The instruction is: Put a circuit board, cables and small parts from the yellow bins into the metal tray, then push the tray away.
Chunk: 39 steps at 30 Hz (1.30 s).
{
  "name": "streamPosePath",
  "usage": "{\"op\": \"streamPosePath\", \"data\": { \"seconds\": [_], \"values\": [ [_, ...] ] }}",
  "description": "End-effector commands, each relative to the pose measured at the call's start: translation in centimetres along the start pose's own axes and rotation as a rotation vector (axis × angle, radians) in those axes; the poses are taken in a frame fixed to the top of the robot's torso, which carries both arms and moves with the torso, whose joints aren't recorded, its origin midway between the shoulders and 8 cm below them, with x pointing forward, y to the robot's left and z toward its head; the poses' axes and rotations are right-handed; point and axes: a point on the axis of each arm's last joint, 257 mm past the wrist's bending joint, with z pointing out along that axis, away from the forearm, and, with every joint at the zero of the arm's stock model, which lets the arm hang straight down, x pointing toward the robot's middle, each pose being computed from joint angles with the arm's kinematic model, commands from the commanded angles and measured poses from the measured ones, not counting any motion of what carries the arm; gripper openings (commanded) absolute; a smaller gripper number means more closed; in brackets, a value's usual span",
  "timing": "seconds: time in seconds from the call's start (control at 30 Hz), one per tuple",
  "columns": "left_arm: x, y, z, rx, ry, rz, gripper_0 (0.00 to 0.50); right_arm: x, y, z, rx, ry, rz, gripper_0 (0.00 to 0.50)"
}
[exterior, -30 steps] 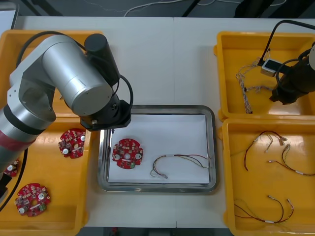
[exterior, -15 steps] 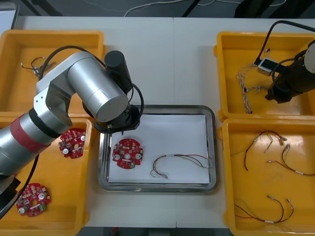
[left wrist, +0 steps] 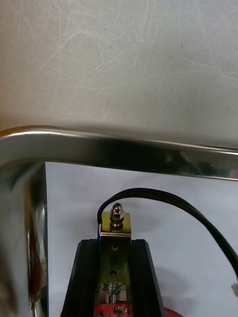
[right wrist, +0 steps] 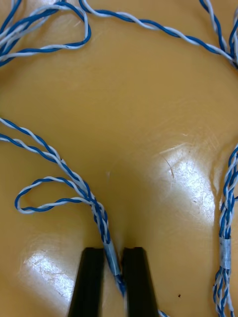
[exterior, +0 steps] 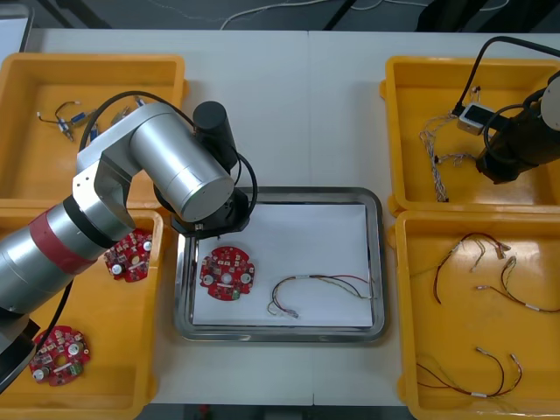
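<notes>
Looks like an electronics lab bench: yellow bins [exterior: 35, 166] of red circuit boards [exterior: 128, 255] at 9 o'clock, cables [right wrist: 102, 225] at 3.

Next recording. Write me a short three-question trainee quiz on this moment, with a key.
1. True or false: the metal tray already holds a circuit board.
2. What do the right gripper's fingers pinch? A) a red and yellow cable B) a twisted blue and white cable C) a circuit board
3. Which gripper holds a small metal part just inside the tray's corner?

Key: 1 true; 2 B; 3 the left gripper.
</notes>
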Motion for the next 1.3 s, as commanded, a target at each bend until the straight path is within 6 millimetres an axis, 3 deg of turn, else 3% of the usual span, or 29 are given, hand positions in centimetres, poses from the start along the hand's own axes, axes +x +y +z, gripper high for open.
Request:
{"op": "streamPosePath", "data": {
  "seconds": [0.03, 0.13, 0.23, 0.27, 0.47, 0.63, 0.83, 1.03, 1.3],
  "values": [
    [-1.5, -2.5, -1.4, 0.031, -0.055, 0.117, 0.000, -1.8, 0.6, 0.2, -0.006, -0.017, -0.055, 0.000],
    [-1.6, -2.3, -1.4, 0.026, -0.057, 0.116, 0.019, -1.7, 0.4, 0.0, -0.005, -0.017, -0.054, 0.000],
    [-1.6, -2.4, -1.4, 0.025, -0.059, 0.113, 0.254, -1.7, 0.0, -0.4, 0.005, -0.021, -0.066, 0.000],
    [-1.7, -2.2, -1.3, 0.022, -0.060, 0.110, 0.301, -1.8, -0.3, -0.9, 0.010, -0.020, -0.073, 0.000],
    [-1.9, -2.3, -1.6, 0.025, -0.069, 0.103, 0.451, -2.6, -1.1, -3.8, 0.013, -0.021, -0.104, 0.000],
    [-2.1, -2.2, -3.0, 0.036, -0.062, 0.087, 0.488, -3.0, -1.2, -6.4, -0.017, -0.027, -0.087, 0.000],
    [-2.2, -2.7, -7.2, 0.087, -0.032, 0.069, 0.500, -3.1, -1.2, -9.2, -0.055, -0.041, -0.048, 0.000],
    [-2.9, -1.5, -11.0, 0.105, 0.002, 0.054, 0.500, -2.8, -1.2, -12.2, -0.085, -0.036, -0.026, 0.000],
    [-6.1, 0.5, -15.9, 0.148, -0.027, 0.022, 0.500, -3.7, 0.4, -16.5, -0.109, -0.031, -0.073, 0.000]
  ]
}}
